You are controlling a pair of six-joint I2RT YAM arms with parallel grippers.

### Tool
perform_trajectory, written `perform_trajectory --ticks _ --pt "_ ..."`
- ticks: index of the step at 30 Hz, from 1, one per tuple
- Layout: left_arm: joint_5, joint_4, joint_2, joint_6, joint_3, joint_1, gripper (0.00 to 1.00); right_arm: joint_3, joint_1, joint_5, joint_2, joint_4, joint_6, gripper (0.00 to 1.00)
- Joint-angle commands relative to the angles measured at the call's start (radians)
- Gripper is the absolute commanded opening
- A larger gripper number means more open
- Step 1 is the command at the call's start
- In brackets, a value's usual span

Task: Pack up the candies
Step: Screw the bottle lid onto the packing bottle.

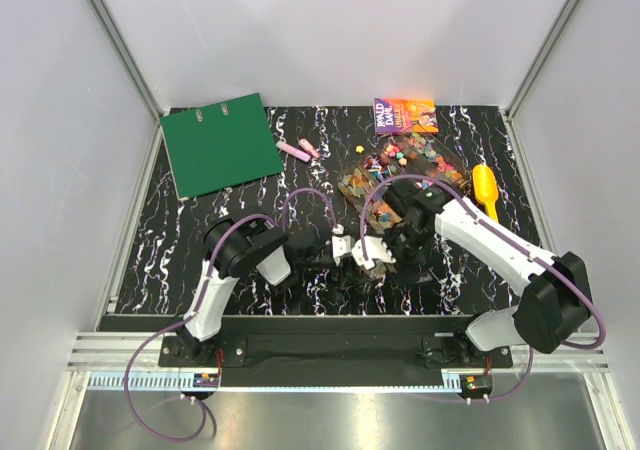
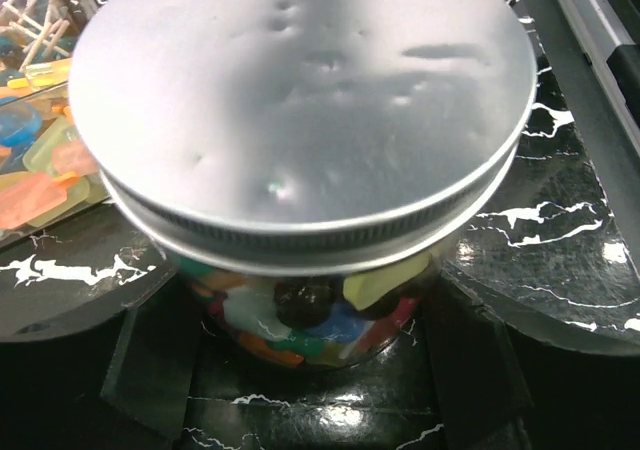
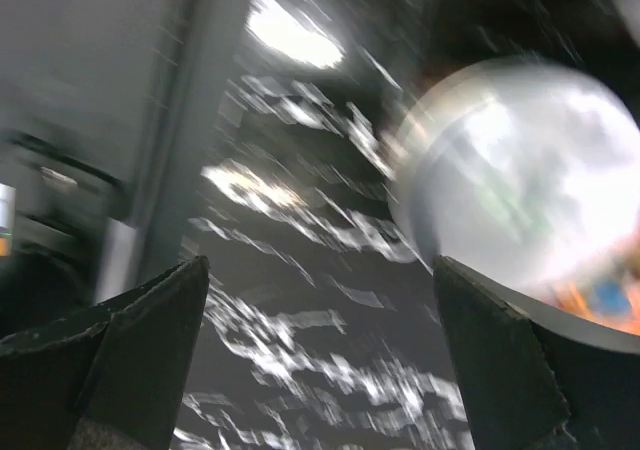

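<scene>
- While the left claw [image 2: 312, 375] clasps the jar [image 2: 310, 315] by its glass body, one dark finger on each side, the jar stands roughly upright in that grip. Its silver lid [image 2: 300, 100] is on and faces up.
- Between those fingers, the candies [image 2: 375, 285] show through the glass, packed close under the lid: yellow, blue, orange, some dark.
- Just beside that claw, the right claw [image 3: 320, 360] hangs wide with nothing between its fingers. Its own view is blurred, yet the lid shows ahead of it, off toward one finger and not in the gap.
- The relation that matters, as I judge it: the jar's long axis runs up from the bench [image 1: 180, 250], the left arm has the body, and the right claw is the free one nearest the lid. To take the rim it would need to slide sideways until the lid sits between its fingers.
- Farther out, beyond both claws, more candies [image 1: 410, 155] lie in a clear divided container on the bench, with the yellow scoop [image 1: 485, 190] near them.
- Well apart, far beyond the left claw, lies a green binder [image 1: 220, 142].
</scene>
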Motion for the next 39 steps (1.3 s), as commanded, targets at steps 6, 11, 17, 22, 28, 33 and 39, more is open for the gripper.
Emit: perform_trajectory --ticks 6,11,17,22,28,33,39 --pt "-0.118 -0.019 0.028 0.060 0.004 0.017 0.00 -0.034 0.065 -0.026 -0.047 -0.097 0.099 1.00" --pt "-0.118 -0.035 0.031 0.087 0.006 0.015 0.00 0.043 0.042 -0.006 -0.107 -0.091 0.108 1.00" --pt "-0.124 -0.052 0.042 0.098 0.012 0.010 0.00 0.112 -0.041 -0.049 -0.052 -0.008 0.041 1.00" --pt "-0.127 -0.058 0.042 0.103 0.012 0.009 0.00 0.092 -0.102 -0.118 0.006 0.112 -0.058 1.00" --pt "-0.135 -0.063 0.043 0.104 0.015 0.009 0.00 0.084 -0.129 -0.213 0.072 0.181 -0.206 1.00" --pt "-0.138 -0.063 0.045 0.103 0.018 0.009 0.00 0.109 -0.129 -0.263 0.117 0.166 -0.273 1.00" --pt "-0.139 -0.058 0.043 0.100 0.015 0.009 0.00 0.121 -0.115 -0.264 0.157 0.161 -0.296 1.00"
